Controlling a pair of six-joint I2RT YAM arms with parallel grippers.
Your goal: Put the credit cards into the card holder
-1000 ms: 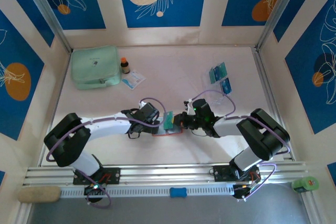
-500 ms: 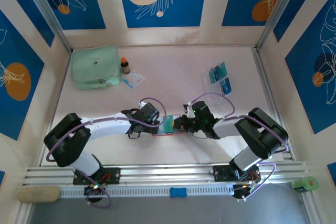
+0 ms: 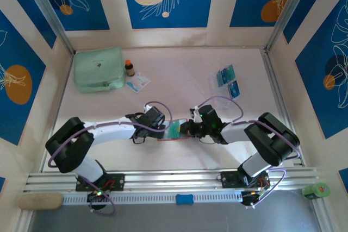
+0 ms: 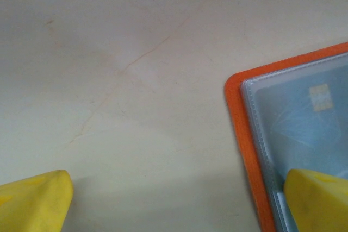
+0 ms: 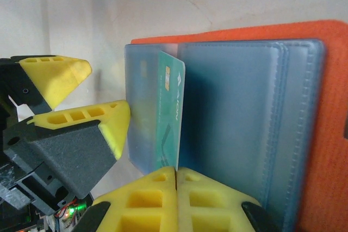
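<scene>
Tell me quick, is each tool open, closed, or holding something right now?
Left tool: open, holding nothing, one finger over the card holder.
Right tool: closed on a green card.

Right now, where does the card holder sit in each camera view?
Top external: card holder mid-table, just right of the left gripper.
Left wrist: card holder at the right edge, orange corner showing.
Right wrist: card holder centre to right, lying open.
Shared landmark: the left gripper's yellow fingers at its edge.
</scene>
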